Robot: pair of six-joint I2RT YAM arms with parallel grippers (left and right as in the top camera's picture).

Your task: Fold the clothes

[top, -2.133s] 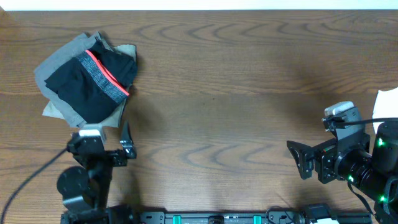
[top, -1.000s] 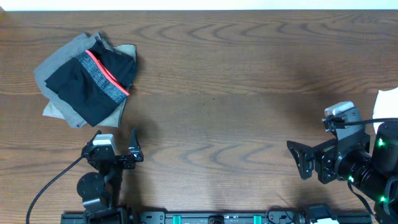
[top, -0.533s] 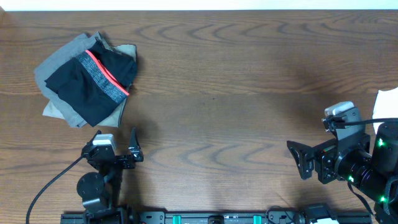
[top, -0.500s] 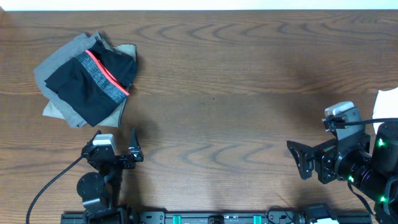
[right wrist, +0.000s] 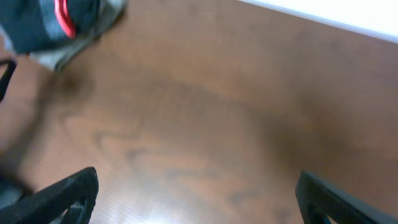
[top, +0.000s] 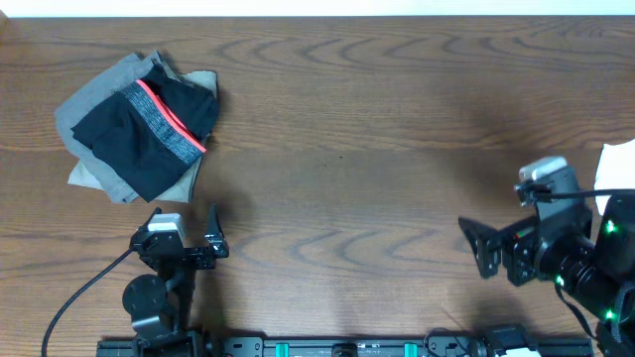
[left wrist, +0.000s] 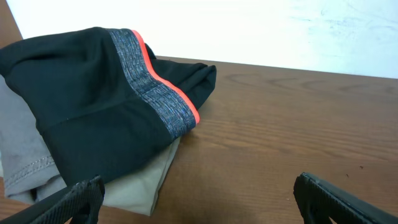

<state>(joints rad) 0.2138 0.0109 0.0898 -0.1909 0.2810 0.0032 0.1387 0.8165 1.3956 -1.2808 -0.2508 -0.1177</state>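
Wood table point(top: 377, 149), far-left corner: folded black leggings point(top: 149, 129) sit atop the grey/khaki trousers point(top: 84, 111), left gripper point(top: 187, 226) has backed off them and parked, right gripper point(top: 478, 250) is moving well apart, both spread wide and empty, so the fold looks done.

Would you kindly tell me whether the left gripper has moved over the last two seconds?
Yes. In the overhead view the left gripper has pulled back from the unmoved leggings, opening a gap, and shifted slightly to its right.
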